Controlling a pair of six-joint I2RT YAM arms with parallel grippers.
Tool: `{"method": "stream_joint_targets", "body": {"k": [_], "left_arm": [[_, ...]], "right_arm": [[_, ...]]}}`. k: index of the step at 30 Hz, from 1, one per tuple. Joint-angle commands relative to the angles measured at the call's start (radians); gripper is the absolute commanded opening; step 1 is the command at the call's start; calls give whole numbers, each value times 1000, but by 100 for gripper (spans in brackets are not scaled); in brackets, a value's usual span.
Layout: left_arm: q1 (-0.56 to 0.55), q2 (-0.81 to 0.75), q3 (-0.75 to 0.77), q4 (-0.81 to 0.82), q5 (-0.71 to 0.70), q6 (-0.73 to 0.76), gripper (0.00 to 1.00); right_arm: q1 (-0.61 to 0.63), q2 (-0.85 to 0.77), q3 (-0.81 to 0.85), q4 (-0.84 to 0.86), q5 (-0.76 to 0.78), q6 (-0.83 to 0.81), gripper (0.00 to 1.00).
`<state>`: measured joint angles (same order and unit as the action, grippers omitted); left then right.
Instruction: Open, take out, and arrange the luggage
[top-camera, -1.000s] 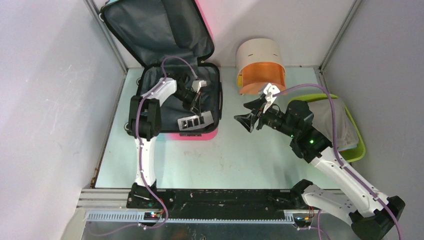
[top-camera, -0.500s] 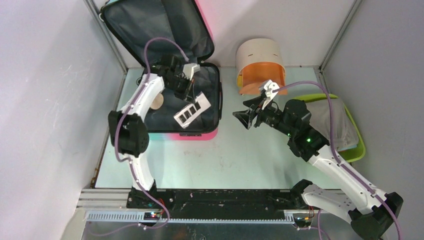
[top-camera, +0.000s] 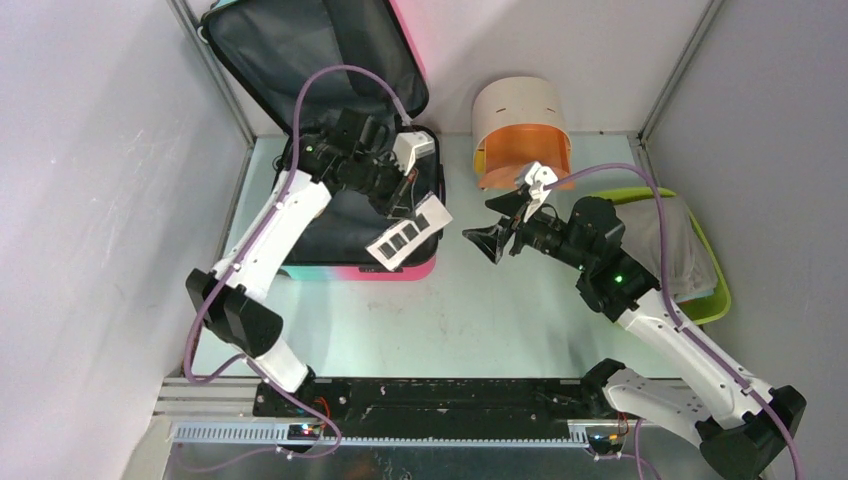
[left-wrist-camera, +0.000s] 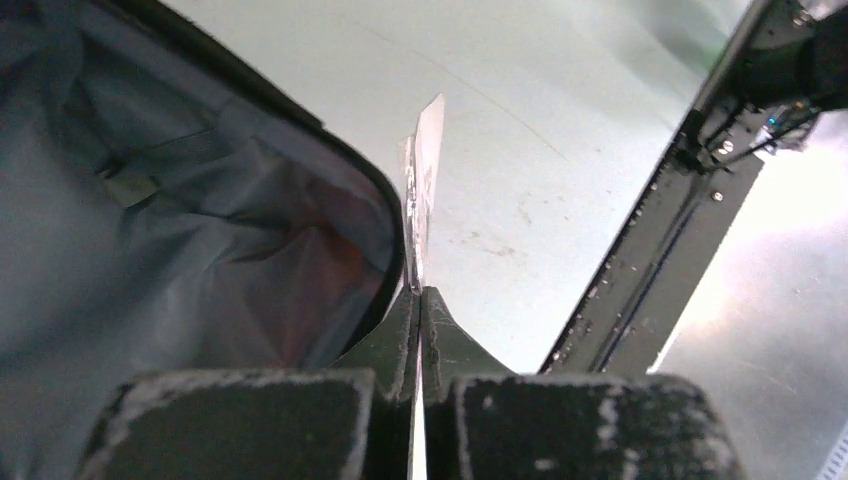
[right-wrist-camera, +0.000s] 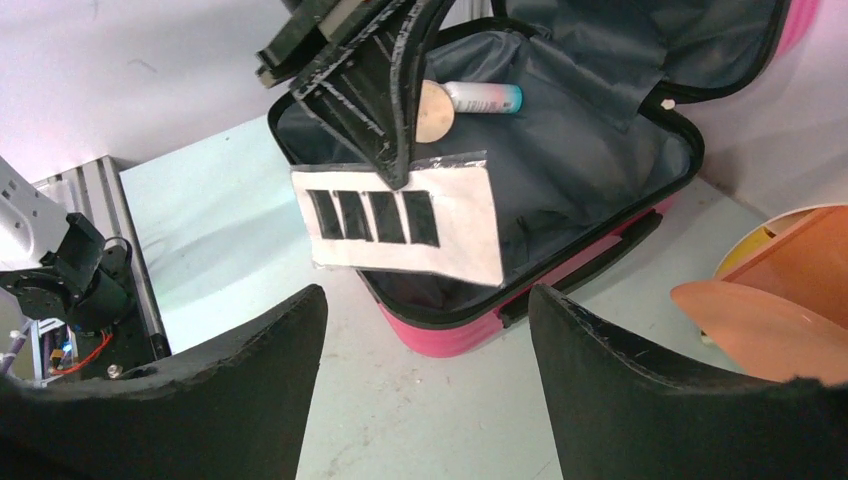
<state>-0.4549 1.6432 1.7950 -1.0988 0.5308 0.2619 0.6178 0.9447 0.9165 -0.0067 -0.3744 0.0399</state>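
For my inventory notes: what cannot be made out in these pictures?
- Top view: the left arm hides part of the pink hard-shell suitcase's inside.
- Left wrist view: the white flat card with black bars shows edge-on only.
- Top view: grey cloth covers the lime-green plastic tray's floor.

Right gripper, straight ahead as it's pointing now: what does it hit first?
Likely the white card with four black rectangles, pinched by the shut left gripper. It sits centred ahead of the open right gripper. Behind it is the rim of the pink hard-shell suitcase. Depth unclear.
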Motion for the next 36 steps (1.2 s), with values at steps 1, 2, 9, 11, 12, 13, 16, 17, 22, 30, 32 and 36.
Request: {"method": "stream_joint_targets", "body": {"k": [1, 2, 9, 11, 12, 13, 16, 17, 22, 30, 32, 36], "left_arm": [[-49, -77, -15, -15, 78, -2, 0], [-63, -85, -19, -12, 90, -5, 0], [-131, -107, -46, -14, 174, 43, 0], [-147, -108, -46, -27, 179, 59, 0], [-148, -110, -48, -26, 182, 61, 0], [-150, -112, -50, -26, 197, 61, 0], [-153, -124, -54, -20, 233, 68, 0], [-154, -127, -59, -15, 238, 67, 0], [-154, -137, -66, -2, 227, 63, 0], [-154, -224, -113, 128, -52, -35, 87], [-154, -267, -133, 174, -156, -65, 98], [-153, -360, -219, 266, -369, -107, 100]], "right_arm": [[-7, 16, 54, -26, -57, -32, 77], [-7, 20, 54, -29, -63, -30, 78], [-26, 80, 55, -18, -104, -36, 79], [-38, 98, 55, -13, -141, -38, 79], [-40, 111, 55, -15, -175, -37, 79], [-40, 119, 55, -17, -191, -38, 79], [-34, 160, 54, -31, -245, -37, 76], [-34, 167, 54, -32, -254, -37, 75], [-33, 180, 55, -17, -298, -26, 26], [-120, 72, 54, 37, -193, 197, 0], [-188, 25, 55, 35, -176, 282, 0], [-318, -27, 123, -42, -146, 351, 0]]}}
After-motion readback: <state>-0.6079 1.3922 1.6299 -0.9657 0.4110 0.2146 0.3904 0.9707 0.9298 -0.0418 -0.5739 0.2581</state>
